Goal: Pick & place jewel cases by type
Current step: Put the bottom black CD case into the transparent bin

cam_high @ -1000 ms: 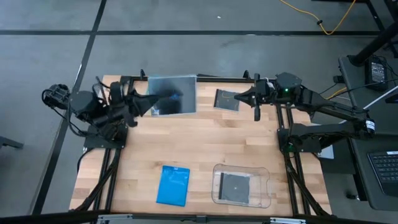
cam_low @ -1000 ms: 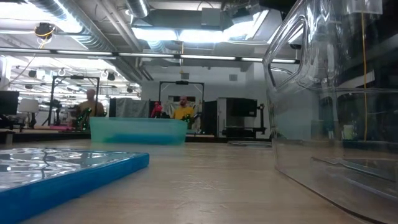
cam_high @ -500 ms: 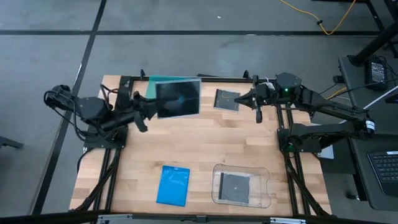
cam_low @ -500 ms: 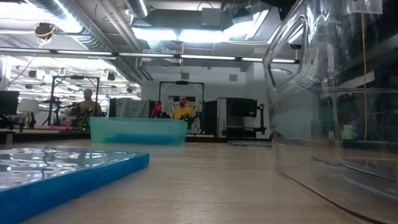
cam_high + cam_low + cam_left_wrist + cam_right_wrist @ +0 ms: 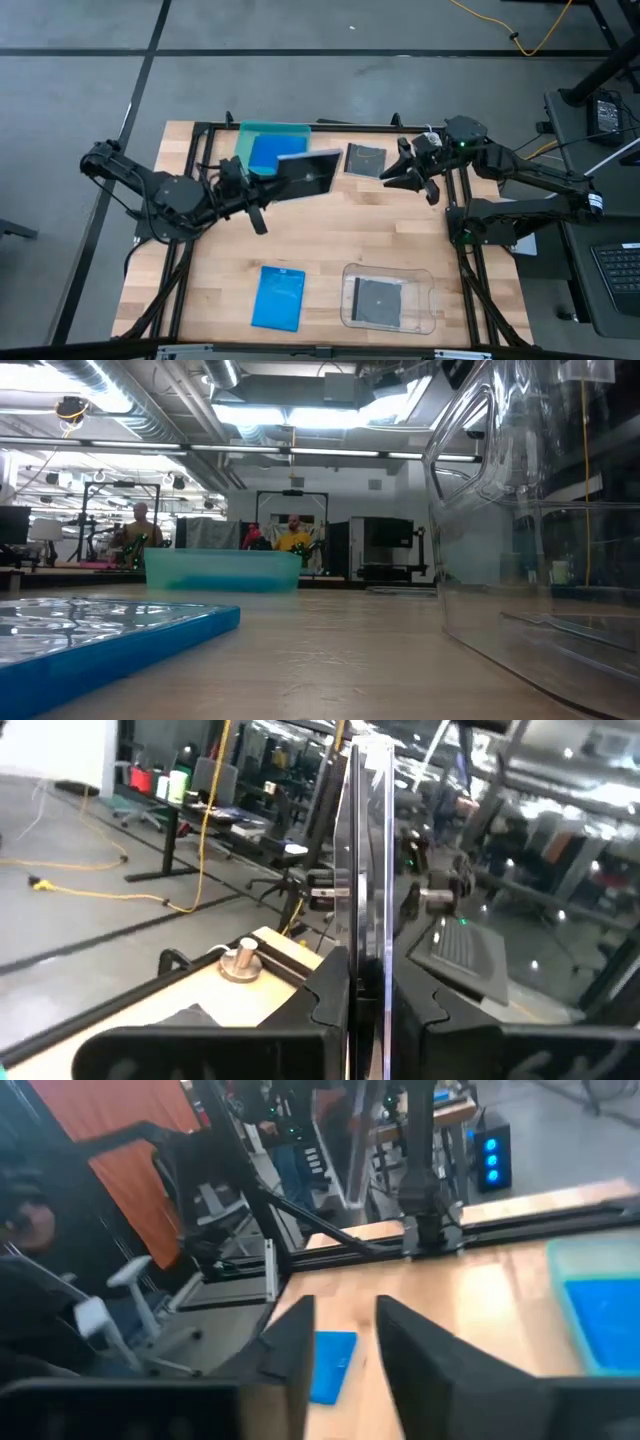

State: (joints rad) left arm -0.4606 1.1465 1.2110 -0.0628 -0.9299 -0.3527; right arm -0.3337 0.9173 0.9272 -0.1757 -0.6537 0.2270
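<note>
Since a second ago the left arm has swung out from over the teal tray (image 5: 262,131), carrying a dark square jewel case (image 5: 308,172) toward the worktop's middle and uncovering a blue case (image 5: 264,152) lying in that tray.

From above, we see the left pincer (image 5: 250,192) clamped on that dark case's edge, with the case angled above the worktop (image 5: 330,240). The clear tray (image 5: 388,298), already holding one dark case (image 5: 378,298), lies at about five o'clock from the held case, so we judge the carry must run that way. A second blue case (image 5: 279,296) rests at six o'clock from it. Another dark case (image 5: 365,160) lies at nine o'clock from the right pincer (image 5: 412,180), just beside it; the right arm is plainly the nearer one.

At worktop height, only the blue case (image 5: 100,635), the teal tray (image 5: 222,570) and the clear tray's wall (image 5: 530,540) show; neither arm appears.

In the left wrist view, the held case (image 5: 365,870) stands edge-on between the closed fingers (image 5: 325,1000).

In the right wrist view, the fingers (image 5: 290,1345) stand partly apart, holding nothing.

We can read no labels or writing anywhere.
</note>
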